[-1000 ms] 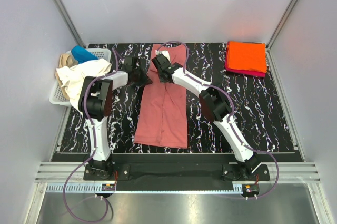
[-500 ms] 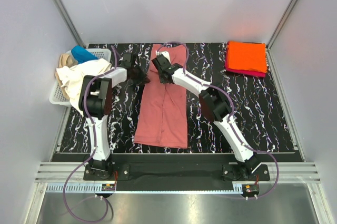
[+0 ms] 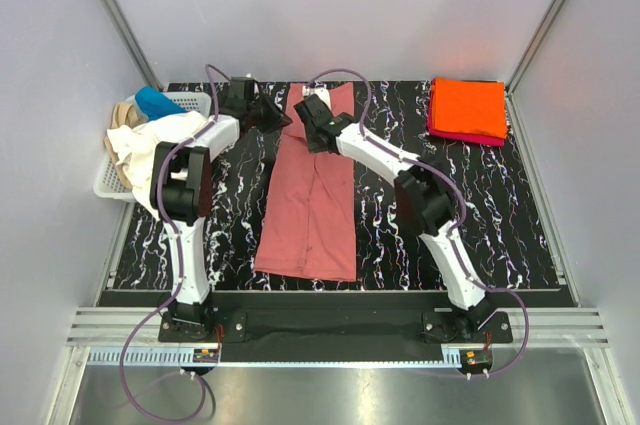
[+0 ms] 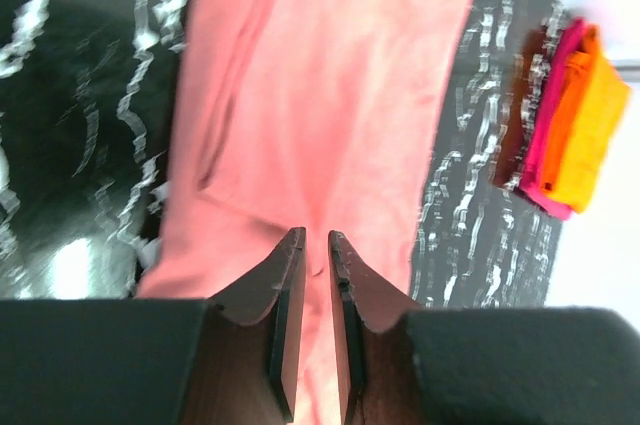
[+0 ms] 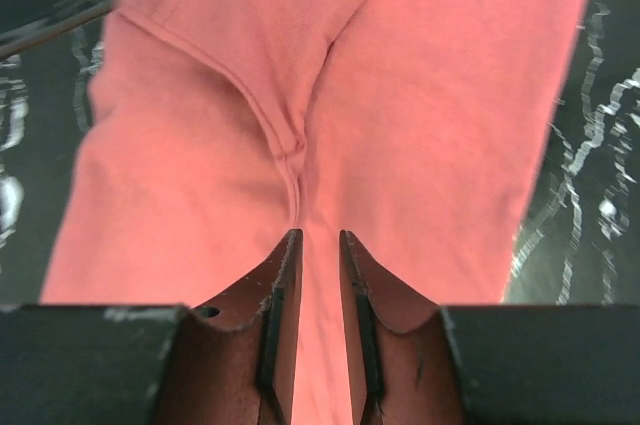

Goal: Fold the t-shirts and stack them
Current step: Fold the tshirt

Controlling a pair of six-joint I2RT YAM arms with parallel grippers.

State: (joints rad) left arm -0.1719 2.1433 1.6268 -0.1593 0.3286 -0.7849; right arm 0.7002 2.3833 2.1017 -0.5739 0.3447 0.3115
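Salmon-pink t-shirt (image 3: pixel 308 215) lies flat on the table (image 3: pixel 480 225) as a narrow strip. Its near hem is just ahead of the arm bases, and its long axis runs straight away from them toward the far edge. Both grippers are up at the far end of the strip. The right gripper (image 3: pixel 310 123) hangs over the cloth itself, and its wrist view shows a seam directly ahead of the tips. The left gripper (image 3: pixel 268 117) sits just off the shirt's left edge, pointing across at it. Each pair of fingers stands a narrow slit apart, with nothing visibly pinched between them. A crosswise fold would likely start from this far end, and the right arm is nearer the cloth. The folded orange and magenta stack (image 3: pixel 468 107) lies well apart in the far right corner.
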